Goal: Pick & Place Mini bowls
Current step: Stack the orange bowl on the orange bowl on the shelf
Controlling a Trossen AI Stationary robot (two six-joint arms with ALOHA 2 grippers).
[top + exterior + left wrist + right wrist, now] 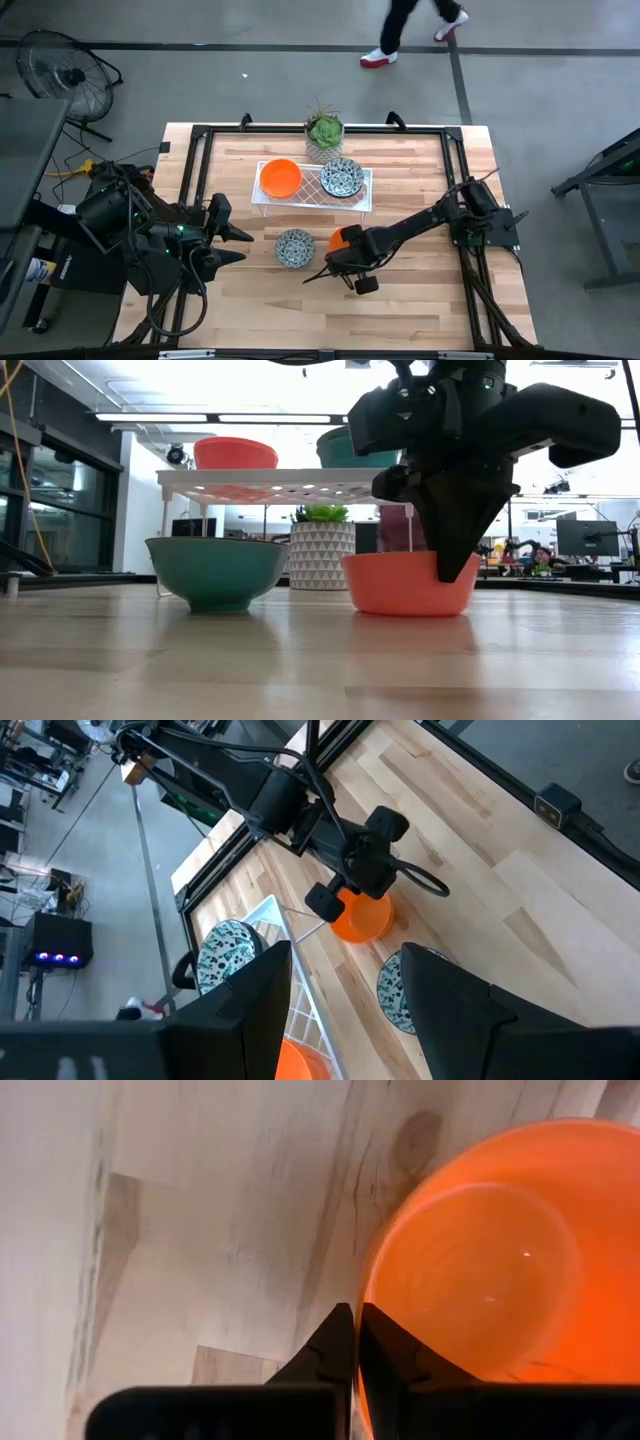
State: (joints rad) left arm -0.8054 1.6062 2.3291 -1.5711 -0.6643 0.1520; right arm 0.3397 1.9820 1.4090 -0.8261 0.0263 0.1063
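Observation:
An orange mini bowl [343, 238] stands on the table just right of a speckled mini bowl [295, 248]. My right gripper [346, 252] is over the orange bowl and shut on its rim. In the low view the orange bowl [400, 585] and the speckled bowl [215, 570] both rest on their bases. Another orange bowl [281, 177] and another speckled bowl [341, 177] sit on a white wire rack [312, 195]. My left gripper [238, 246] is open and empty, left of the speckled bowl. The other bowls are in view. My right gripper pinches the orange bowl's rim [364, 1285], one finger inside the bowl and one outside. The fingers [455, 555] come from above, pointing down. The bowl stands upright with its base on the table.
A small potted plant [324, 130] stands behind the rack at the table's far side. A black frame [200, 135] runs round the table top. A person's legs [400, 30] pass on the floor beyond the far edge. Bare wood lies toward the near edge.

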